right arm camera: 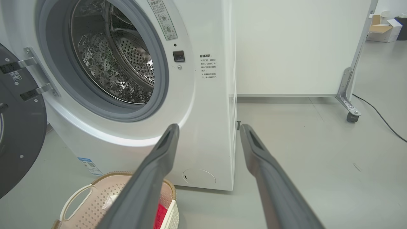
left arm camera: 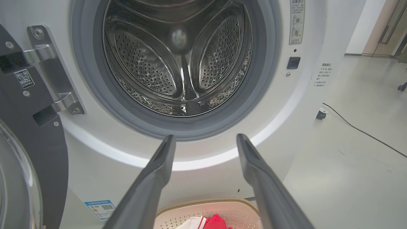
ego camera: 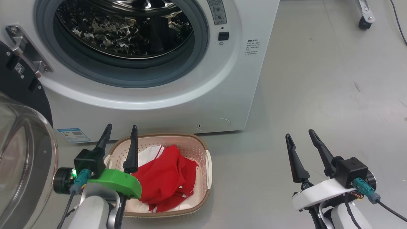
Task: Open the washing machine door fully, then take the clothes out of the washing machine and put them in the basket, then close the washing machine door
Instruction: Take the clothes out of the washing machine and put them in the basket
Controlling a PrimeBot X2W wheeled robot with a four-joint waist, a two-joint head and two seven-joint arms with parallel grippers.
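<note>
Nearest: left gripper [ego camera: 121,125], low left in the head view, its two dark fingers spread apart with nothing between them, tips pointing up toward the washing machine [ego camera: 190,105]. Its green housing [ego camera: 116,184] hides the near left corner of the basket [ego camera: 190,148]. Low right, the right gripper [ego camera: 299,133] hangs over grey floor [ego camera: 318,79], fingers likewise parted and holding nothing. The basket stands on the floor just before the machine's front, its long axis running left to right along the machine and slightly skewed; cream perforated walls, brown woven-look rim. Inside it lie the clothes [ego camera: 165,178], a crumpled bright red heap, with white cloth [ego camera: 152,152] at the far left (separate piece or part of the red garment, hard to say from here). To the left the washing machine door [ego camera: 20,86] stands swung open on its metal hinge [ego camera: 28,47]: glossy black ring, clear bulging glass bowl, cut off by the frame edge. The machine's mouth faces the robot, top cropped; a grey seal [ego camera: 127,78] rings the shiny perforated drum [ego camera: 127,31]. The small blue label [ego camera: 73,135] sits lower left, print unreadable.
</note>
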